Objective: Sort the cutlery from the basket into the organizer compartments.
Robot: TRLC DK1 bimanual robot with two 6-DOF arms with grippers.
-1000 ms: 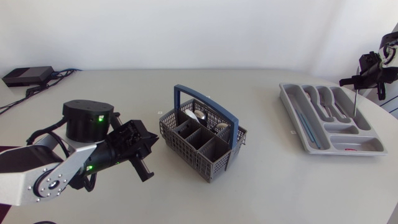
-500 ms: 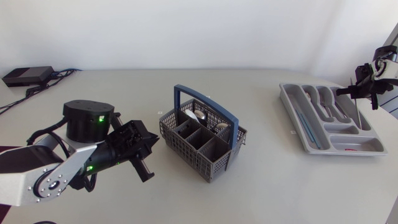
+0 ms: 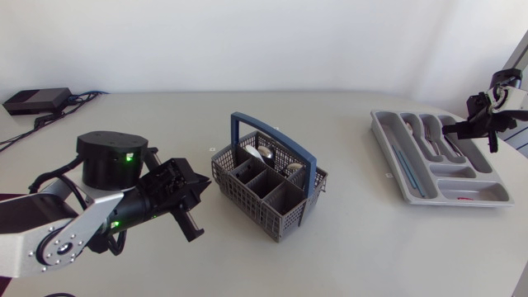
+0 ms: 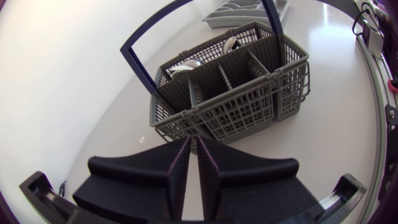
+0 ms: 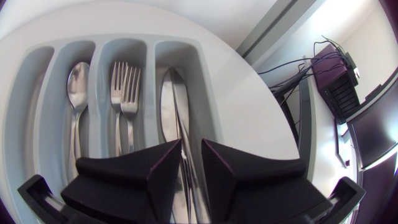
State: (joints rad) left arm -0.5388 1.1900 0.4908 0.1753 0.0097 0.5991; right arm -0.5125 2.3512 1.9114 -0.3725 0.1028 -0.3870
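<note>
— Working back from the near edge, how was it laid out?

— The left gripper hung over the near-left corner of the desk. Its fingers were pressed almost together on nothing and aimed at the basket in the middle of the desk. Spoons stood in the basket's far compartments. Farther off, by the right edge, lay the organizer. The right gripper was above its knife compartment, fingers a little spread and, as far as I could judge, gripping nothing.

— What could have gone wrong from there?

— The spoons sat deep between the basket's walls and under the blue handle. Broad fingers coming in off-line could have caught the handle or a wall. That might have dragged or tipped the basket, which looked light. At the far side, a low sideways pull-out could have clipped the organizer's rim and shifted it.

— And which way did the cutlery point?

— The spoons stood bowls up, long axis near upright and leaning a little. The knives lay flat along their compartment, tips toward the far edge.
</note>
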